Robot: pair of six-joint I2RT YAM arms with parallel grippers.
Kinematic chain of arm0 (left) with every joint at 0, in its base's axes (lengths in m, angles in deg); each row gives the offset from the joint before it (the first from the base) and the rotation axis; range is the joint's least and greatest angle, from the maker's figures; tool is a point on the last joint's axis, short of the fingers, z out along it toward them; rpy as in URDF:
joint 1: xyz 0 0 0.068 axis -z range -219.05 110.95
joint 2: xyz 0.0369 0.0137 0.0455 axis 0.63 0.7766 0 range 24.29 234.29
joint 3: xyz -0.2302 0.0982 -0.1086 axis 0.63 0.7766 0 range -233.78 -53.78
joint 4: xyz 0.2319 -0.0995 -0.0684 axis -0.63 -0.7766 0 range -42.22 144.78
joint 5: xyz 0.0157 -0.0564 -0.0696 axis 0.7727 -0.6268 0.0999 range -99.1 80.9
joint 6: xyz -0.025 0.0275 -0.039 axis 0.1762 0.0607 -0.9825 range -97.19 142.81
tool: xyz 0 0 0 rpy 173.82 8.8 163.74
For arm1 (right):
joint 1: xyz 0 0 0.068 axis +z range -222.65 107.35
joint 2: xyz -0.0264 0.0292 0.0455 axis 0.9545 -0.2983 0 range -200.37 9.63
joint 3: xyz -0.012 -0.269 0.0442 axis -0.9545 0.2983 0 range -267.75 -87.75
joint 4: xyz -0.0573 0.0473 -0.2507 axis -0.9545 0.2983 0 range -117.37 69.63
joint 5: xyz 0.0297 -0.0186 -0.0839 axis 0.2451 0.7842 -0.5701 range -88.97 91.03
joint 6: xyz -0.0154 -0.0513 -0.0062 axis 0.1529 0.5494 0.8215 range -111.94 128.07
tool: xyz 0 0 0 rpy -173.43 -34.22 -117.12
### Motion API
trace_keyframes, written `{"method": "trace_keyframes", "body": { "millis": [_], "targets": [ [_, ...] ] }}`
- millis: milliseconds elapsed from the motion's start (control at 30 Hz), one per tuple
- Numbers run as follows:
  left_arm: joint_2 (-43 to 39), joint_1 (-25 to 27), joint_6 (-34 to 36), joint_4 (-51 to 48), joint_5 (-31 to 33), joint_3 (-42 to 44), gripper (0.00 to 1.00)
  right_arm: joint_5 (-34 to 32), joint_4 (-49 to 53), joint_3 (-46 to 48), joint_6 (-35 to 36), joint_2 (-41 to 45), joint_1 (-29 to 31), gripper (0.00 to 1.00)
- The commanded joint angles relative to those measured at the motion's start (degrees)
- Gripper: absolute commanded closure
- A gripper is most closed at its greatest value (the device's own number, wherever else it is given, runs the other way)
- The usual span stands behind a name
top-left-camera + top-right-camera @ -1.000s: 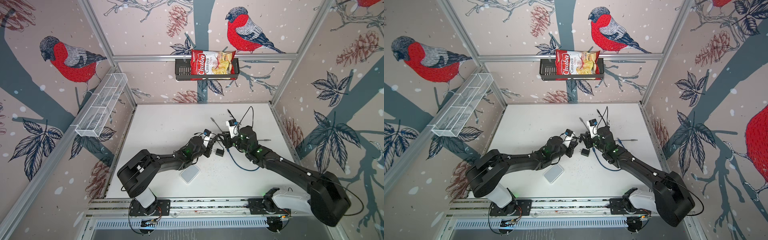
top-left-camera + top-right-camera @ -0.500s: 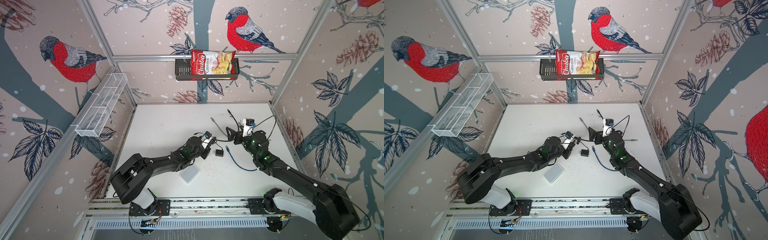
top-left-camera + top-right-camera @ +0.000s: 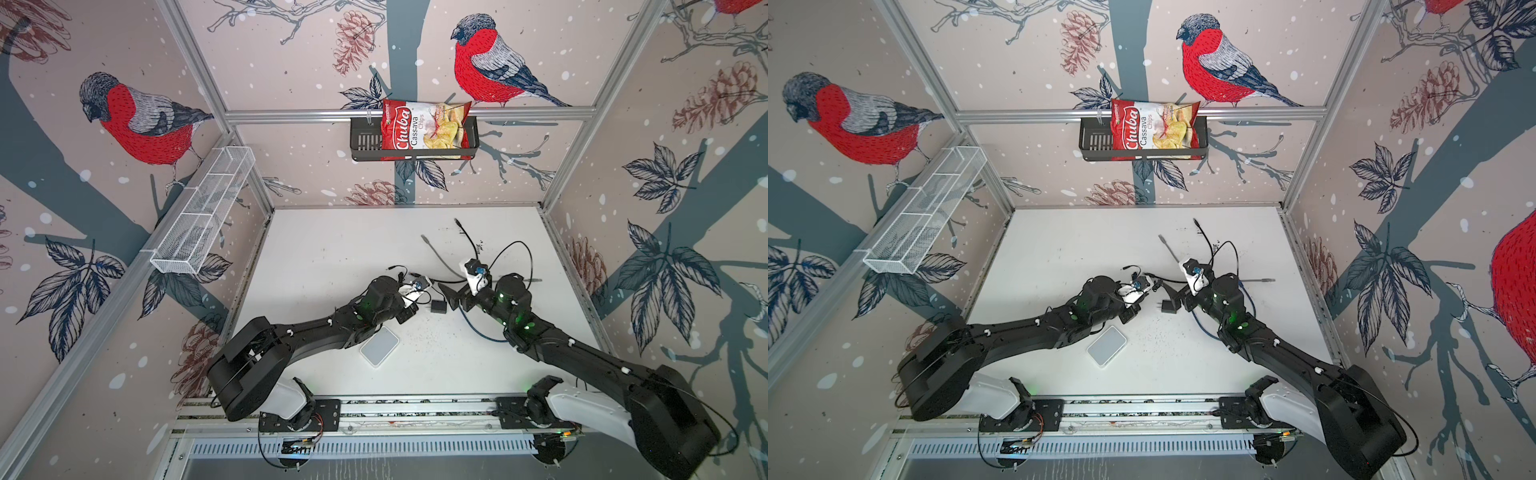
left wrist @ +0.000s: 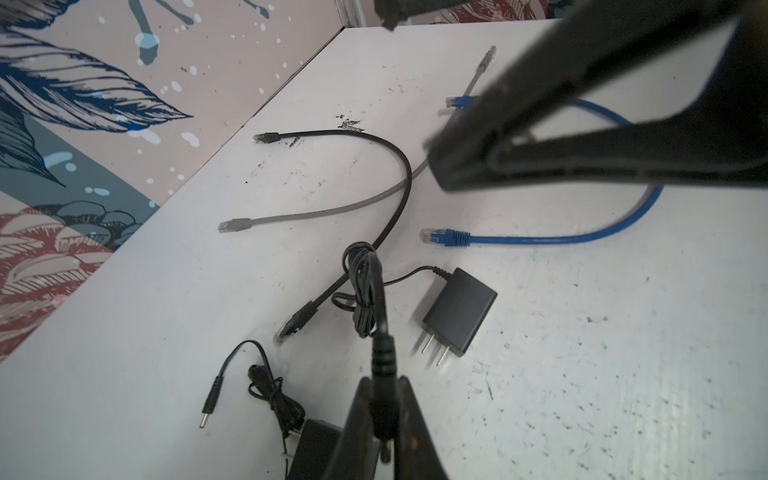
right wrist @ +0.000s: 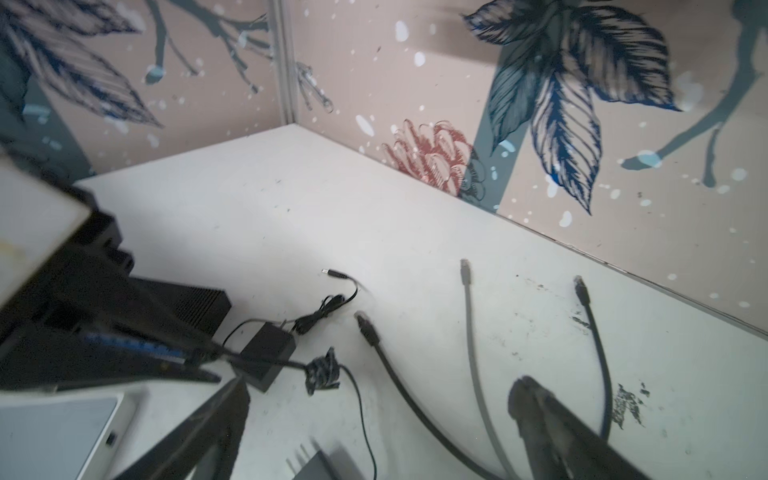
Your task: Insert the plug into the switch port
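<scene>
Right tool (image 5: 382,390) has sprung wide apart within the last second and is at the middle of the table (image 3: 332,249), nose to nose with my left tool (image 4: 383,392); nothing sits in its gap now. That left tool stays pressed together, and what it pinches matters most. White switch (image 3: 379,345) lies flat near my left forearm, untouched. Black adapter (image 4: 459,311) rests on the table between the two tools, prongs showing. Its thin cord (image 4: 365,274) loops up to my left fingers (image 4: 359,419), which clamp the plug (image 4: 384,361) by its ribbed collar; the tip shows between them. I judge the handover unfinished: the plug rides with the left arm alone and must pass to the right tool next.
</scene>
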Motion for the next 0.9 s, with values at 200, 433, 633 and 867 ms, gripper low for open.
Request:
{"method": "trace_keyframes", "body": {
  "millis": [200, 433, 633, 867],
  "targets": [
    [-2.28, 0.09, 13.34, 2.18, 0.11, 2.81, 1.0, 10.24, 2.48, -0.81, 10.97, 0.7, 1.91, 0.21],
    [-2.19, 0.09, 15.62, 1.68, -3.09, 2.83, 1.0, 15.27, 7.06, -3.12, 18.53, -2.28, 3.17, 0.38],
    [-2.35, 0.09, 17.1, 1.81, -4.43, 3.3, 1.0, 20.28, 8.91, -5.96, 23.41, -6.25, 3.27, 0.47],
    [-3.41, 0.13, 18.12, 5.46, -5.56, 5.68, 1.0, 26.94, 13.39, -9.01, 27.98, -9.5, 2.17, 0.6]
  ]
}}
